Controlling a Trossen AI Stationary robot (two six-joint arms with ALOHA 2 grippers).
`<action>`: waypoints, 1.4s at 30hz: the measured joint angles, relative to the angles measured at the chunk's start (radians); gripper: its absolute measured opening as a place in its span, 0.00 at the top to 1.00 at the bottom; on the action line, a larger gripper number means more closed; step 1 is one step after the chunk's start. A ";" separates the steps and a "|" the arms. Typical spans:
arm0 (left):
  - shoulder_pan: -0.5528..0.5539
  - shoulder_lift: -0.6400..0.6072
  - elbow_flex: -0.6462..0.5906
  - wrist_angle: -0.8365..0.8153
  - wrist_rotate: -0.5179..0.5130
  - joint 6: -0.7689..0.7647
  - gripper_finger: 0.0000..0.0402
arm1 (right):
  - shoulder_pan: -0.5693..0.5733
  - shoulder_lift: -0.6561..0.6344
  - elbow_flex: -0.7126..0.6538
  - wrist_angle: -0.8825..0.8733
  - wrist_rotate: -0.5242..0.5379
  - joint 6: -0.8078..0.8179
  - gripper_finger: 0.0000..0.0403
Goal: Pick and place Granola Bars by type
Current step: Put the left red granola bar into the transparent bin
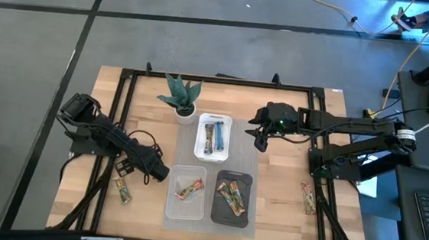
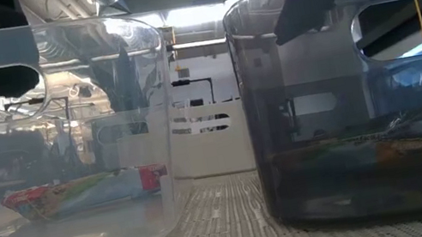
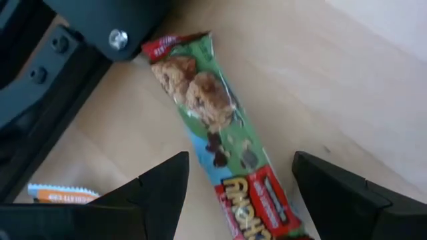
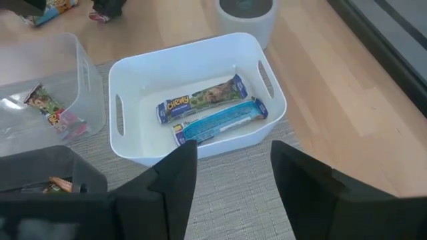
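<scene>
Over a granola bar (image 3: 220, 127), left end effector (image 3: 240, 183) gapes.

We see a potted plant (image 1: 180, 96) behind three trays on a mat (image 1: 245, 160): white (image 1: 200, 139), clear (image 1: 171, 205), black (image 1: 249, 181).

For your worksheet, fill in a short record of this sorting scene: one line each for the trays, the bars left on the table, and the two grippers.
white tray: two blue-wrapped bars
clear tray: one green-and-red wrapped bar
black tray: orange-brown wrapped bars
loose bars: green-and-red wrapped bar by the left gripper; another bar at the table's right side
left gripper: open, straddling the green bar
right gripper: open, empty, raised just to the right of the white tray
</scene>
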 joint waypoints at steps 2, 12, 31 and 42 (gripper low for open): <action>0.001 0.001 0.000 0.000 -0.018 0.020 0.34 | 0.000 0.000 0.000 0.000 0.000 0.000 0.52; 0.000 0.003 -0.004 -0.008 -0.068 0.088 0.34 | 0.000 0.000 0.000 0.012 0.000 0.000 0.52; -0.040 0.004 -0.006 -0.007 -0.099 0.257 0.34 | 0.000 0.000 0.000 0.014 0.000 -0.003 0.52; -0.047 0.003 -0.005 0.026 -0.139 0.312 0.34 | 0.000 0.000 0.000 0.013 0.000 -0.003 0.52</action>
